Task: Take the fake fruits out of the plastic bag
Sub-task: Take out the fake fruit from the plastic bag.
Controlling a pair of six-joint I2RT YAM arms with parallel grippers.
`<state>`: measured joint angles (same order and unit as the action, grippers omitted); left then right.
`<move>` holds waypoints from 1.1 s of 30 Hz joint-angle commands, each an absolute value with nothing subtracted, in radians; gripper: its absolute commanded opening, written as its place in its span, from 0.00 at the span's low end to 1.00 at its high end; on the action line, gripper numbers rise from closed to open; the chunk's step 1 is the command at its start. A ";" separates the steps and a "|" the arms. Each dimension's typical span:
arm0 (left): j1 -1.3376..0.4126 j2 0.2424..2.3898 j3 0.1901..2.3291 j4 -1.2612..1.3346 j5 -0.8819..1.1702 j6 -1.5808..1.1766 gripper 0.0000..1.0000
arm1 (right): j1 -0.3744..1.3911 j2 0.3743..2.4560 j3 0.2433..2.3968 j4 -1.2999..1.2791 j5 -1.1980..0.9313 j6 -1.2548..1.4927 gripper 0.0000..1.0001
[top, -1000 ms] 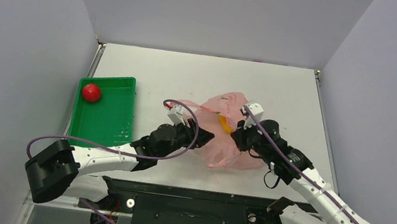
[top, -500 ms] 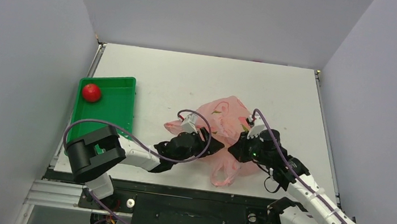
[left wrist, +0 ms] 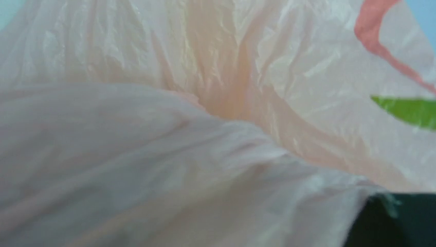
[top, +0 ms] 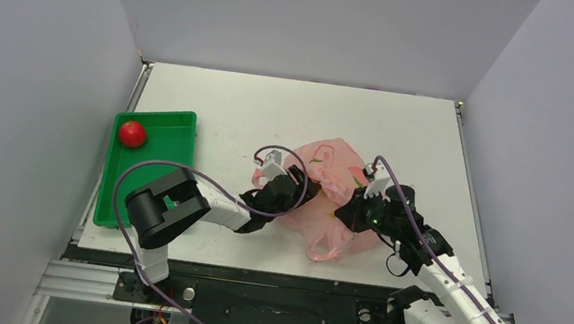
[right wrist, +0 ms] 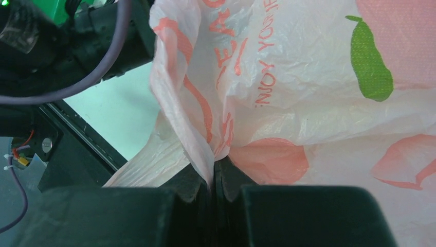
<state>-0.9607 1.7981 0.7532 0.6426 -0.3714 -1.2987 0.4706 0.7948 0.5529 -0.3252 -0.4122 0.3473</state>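
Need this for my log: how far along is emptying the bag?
Done: one fruit so far. No banana or orange lies out, and only a red fruit sits in the tray. In hand: the right gripper pinches a fold of the bag, and the left gripper noses into it. Left: the other fake fruits, none visible.

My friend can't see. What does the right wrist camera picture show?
The right claw is pinched shut on a fold of the pink plastic bag, which fills most of the picture. The dark left arm and its purple cable show top left.
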 commanded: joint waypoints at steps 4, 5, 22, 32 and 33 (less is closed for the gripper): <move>-0.923 1.883 0.900 0.612 -0.435 -1.299 0.75 | 0.442 0.815 0.624 -0.330 -0.478 0.290 0.00; -0.921 1.891 0.913 0.616 -0.439 -1.296 0.77 | 0.437 0.817 0.624 -0.331 -0.486 0.287 0.00; -0.969 2.202 1.200 0.753 -0.603 -1.110 0.87 | 0.435 0.888 0.667 -0.361 -0.567 0.261 0.00; -0.901 2.336 1.329 0.850 -0.566 -1.130 0.14 | 0.436 0.876 0.691 -0.409 -0.519 0.248 0.00; -0.890 2.312 1.321 0.858 -0.541 -1.136 0.05 | 0.436 0.871 0.684 -0.410 -0.510 0.245 0.00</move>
<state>-0.9455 2.3268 1.3060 0.7856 -0.5648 -1.1419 0.4374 0.8890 0.6449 -0.3992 -0.5255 0.2703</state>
